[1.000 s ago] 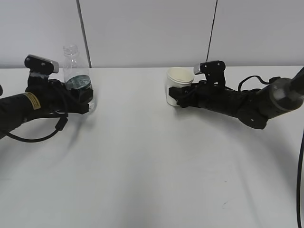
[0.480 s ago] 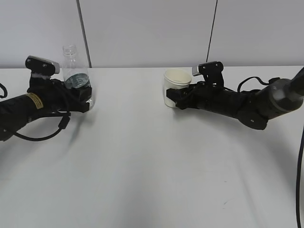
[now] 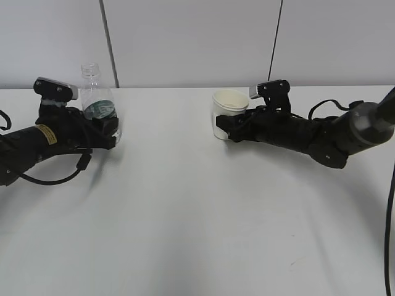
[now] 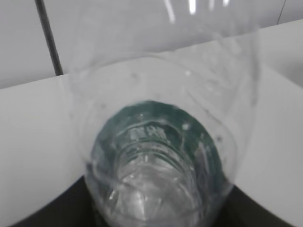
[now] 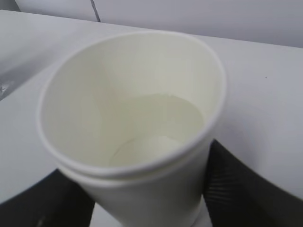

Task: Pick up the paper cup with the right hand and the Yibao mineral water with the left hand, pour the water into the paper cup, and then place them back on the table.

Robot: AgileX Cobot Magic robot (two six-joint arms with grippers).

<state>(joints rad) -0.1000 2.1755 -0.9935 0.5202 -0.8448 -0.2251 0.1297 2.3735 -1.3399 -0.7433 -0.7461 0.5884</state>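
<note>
The Yibao mineral water (image 3: 99, 110), a clear capless bottle with a dark green label band, stands upright at the far left of the table. My left gripper (image 3: 108, 132) is shut on its lower body. In the left wrist view the bottle (image 4: 156, 156) fills the frame between my dark fingers (image 4: 42, 213). The paper cup (image 3: 228, 108), plain cream-white, is upright right of centre. My right gripper (image 3: 226, 128) is shut on its lower wall. In the right wrist view the cup (image 5: 128, 118) sits between my fingers (image 5: 246, 189), its mouth open towards the camera. Whether either base touches the table is unclear.
The white table (image 3: 197, 216) stretches wide in front of both arms, with a small dark scuff (image 3: 293, 264) near the front right. A black cable loop (image 3: 58, 177) hangs under the left arm. Another cable (image 3: 390, 234) runs down the right edge. A wall stands right behind.
The left arm has shifted slightly down with the bottle. The right gripper has moved the cup a little to the left. Both grips stay shut.
</note>
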